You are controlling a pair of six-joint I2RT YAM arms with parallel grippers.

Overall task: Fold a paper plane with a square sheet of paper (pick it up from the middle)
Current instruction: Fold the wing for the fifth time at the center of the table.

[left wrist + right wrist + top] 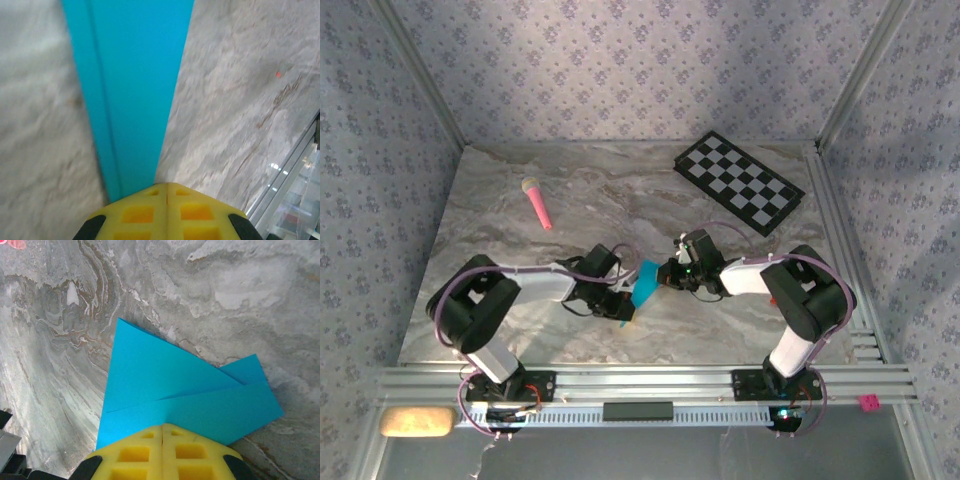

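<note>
The cyan-blue sheet of paper (645, 283) sits folded at the table's middle, between the two grippers. In the right wrist view the paper (165, 375) shows a triangular flap folded over a longer strip, flat on the marble. My right gripper (162, 426) is shut, its yellow tips resting on the paper's near edge. In the left wrist view the paper (130, 75) runs as a long band with a crease line toward my left gripper (166, 186), also shut, its tips at the band's end. From above, the left gripper (623, 303) and right gripper (665, 277) flank the paper closely.
A black-and-white checkered board (740, 182) lies at the back right. A pink stick (537, 202) lies at the back left, its end showing in the right wrist view (12, 242). Metal rails (640, 382) line the near edge.
</note>
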